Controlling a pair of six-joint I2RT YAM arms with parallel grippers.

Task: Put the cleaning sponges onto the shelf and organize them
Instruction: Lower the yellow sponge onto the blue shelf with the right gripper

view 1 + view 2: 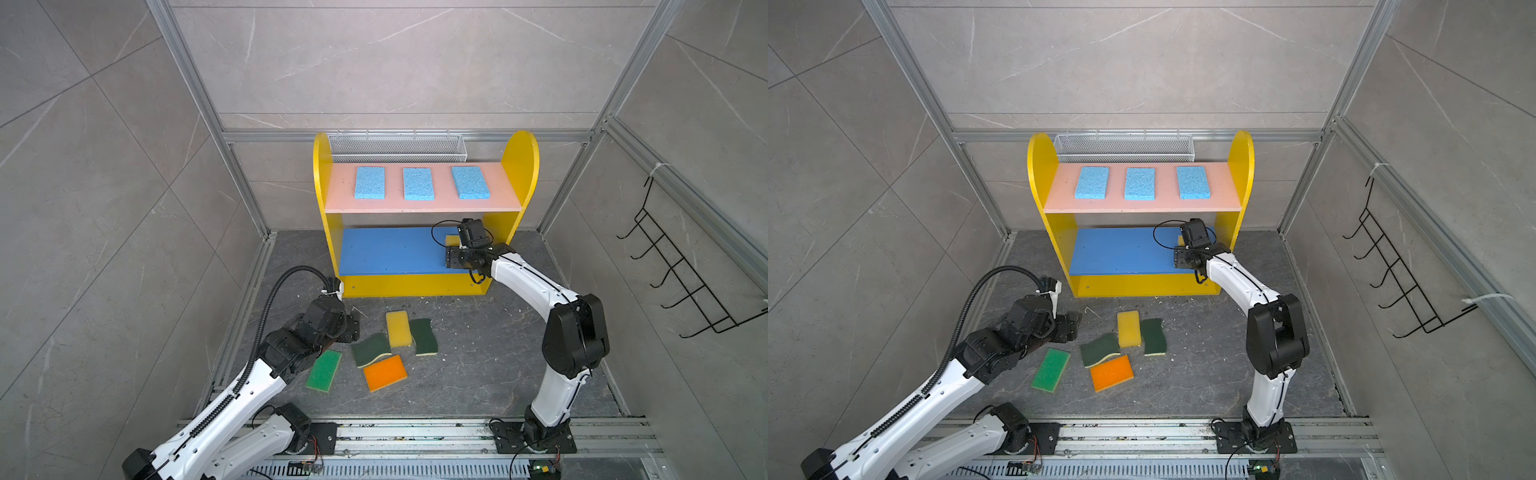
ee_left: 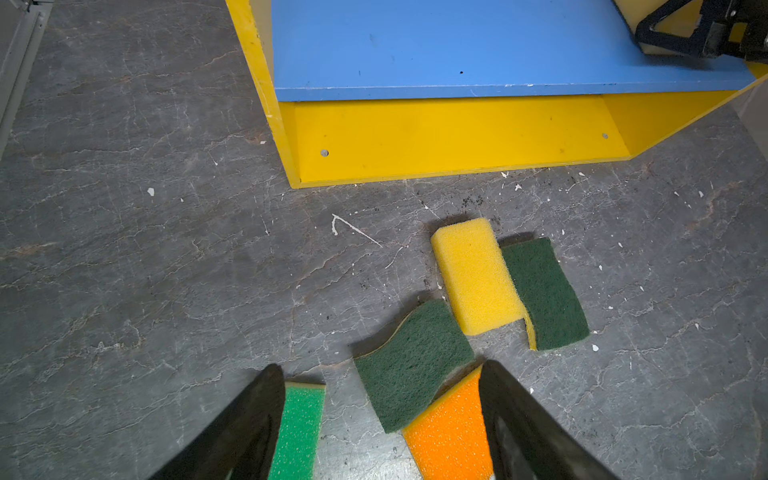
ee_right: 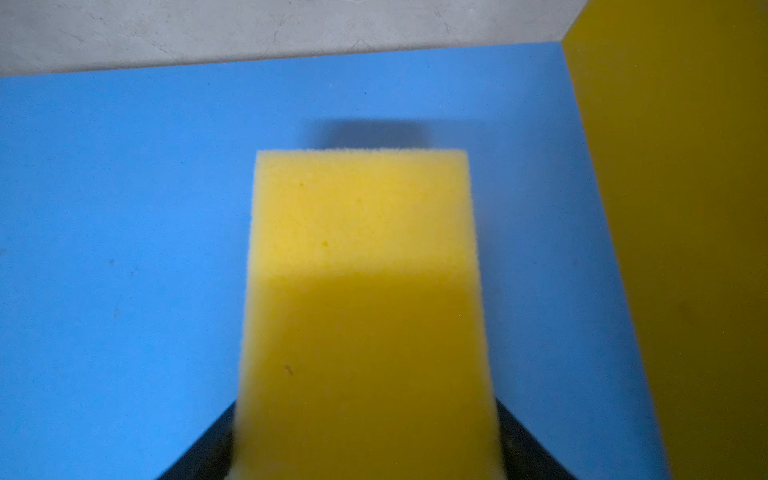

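Note:
Three light blue sponges point(image 1: 369, 182) point(image 1: 418, 183) point(image 1: 471, 182) lie in a row on the shelf's pink board point(image 1: 505, 195). My right gripper point(image 3: 365, 419) is shut on a yellow sponge point(image 3: 361, 249) just above the right end of the blue middle board point(image 3: 124, 249), close to the yellow side panel point(image 3: 685, 208). On the floor in front lie a yellow sponge point(image 1: 398, 329), two dark green ones point(image 1: 424, 336) point(image 1: 371, 349), an orange one point(image 1: 385, 372) and a bright green one point(image 1: 323, 370). My left gripper point(image 2: 380, 368) hangs open above them, between the bright green point(image 2: 299, 428) and orange point(image 2: 451, 432) sponges.
A silver wire-mesh basket point(image 1: 397, 146) hangs on the back wall behind the shelf. A black wire hook rack point(image 1: 681, 274) is fixed to the right wall. Aluminium frame rails point(image 1: 249, 266) edge the dark stone floor point(image 1: 498, 374).

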